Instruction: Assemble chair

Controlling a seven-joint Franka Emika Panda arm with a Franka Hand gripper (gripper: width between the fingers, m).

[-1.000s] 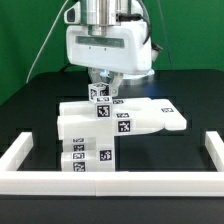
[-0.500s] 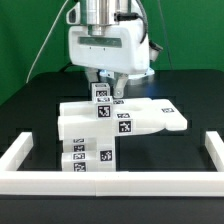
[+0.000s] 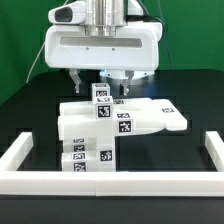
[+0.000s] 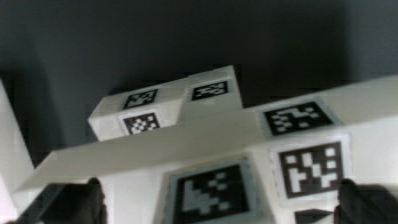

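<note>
The chair is a cluster of white tagged parts in the middle of the black table. A wide flat slab (image 3: 145,120) lies across thicker pieces (image 3: 85,160) stacked toward the front. A short upright block (image 3: 100,96) with a tag stands on the slab's back edge. My gripper (image 3: 100,79) hangs right over that block, open, one finger on each side and neither touching it. In the wrist view the block (image 4: 169,108) and the tagged slab (image 4: 214,190) fill the picture, and the dark fingertips (image 4: 63,205) of my gripper (image 4: 217,206) stand far apart with nothing clamped between them.
A low white border rail (image 3: 110,186) runs along the front, with arms going back on both sides of the exterior view (image 3: 25,148) (image 3: 200,148). Cables hang behind the arm at the back.
The jaws, shut on the upright block a second ago, have spread wide and let it go. The hand has shifted a little sideways; the block stays standing on the slab.
</note>
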